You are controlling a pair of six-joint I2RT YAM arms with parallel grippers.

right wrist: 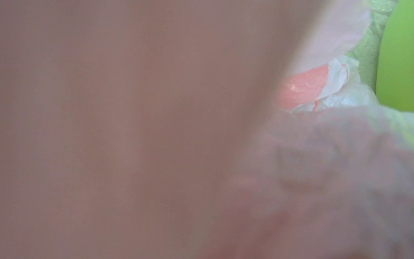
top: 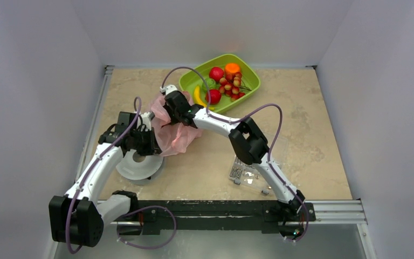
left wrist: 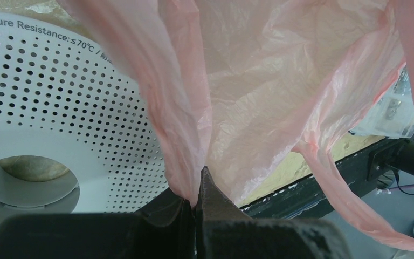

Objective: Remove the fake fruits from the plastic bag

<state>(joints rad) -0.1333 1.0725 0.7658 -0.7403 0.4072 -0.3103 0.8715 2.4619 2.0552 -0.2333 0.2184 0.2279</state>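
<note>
The pink plastic bag (top: 175, 135) lies crumpled left of the table's middle. My left gripper (top: 153, 141) is shut on a pinched fold of the bag's edge, which shows clearly in the left wrist view (left wrist: 198, 189), with the bag (left wrist: 259, 81) stretched above it. My right gripper (top: 177, 108) reaches into the bag's top from the right, and its fingers are hidden by plastic. The right wrist view is filled with blurred pink bag (right wrist: 140, 135). Several fake fruits sit in the green tray (top: 250, 81): a red apple (top: 216, 73), an orange (top: 232, 68), a banana (top: 197, 97) and small red fruits (top: 233, 84).
A white perforated round disc (top: 137, 167) lies under my left gripper and shows in the left wrist view (left wrist: 59, 108). A clear box of small parts (top: 245, 175) sits near the front by the right arm. The green tray's edge (right wrist: 404, 54) shows past the bag.
</note>
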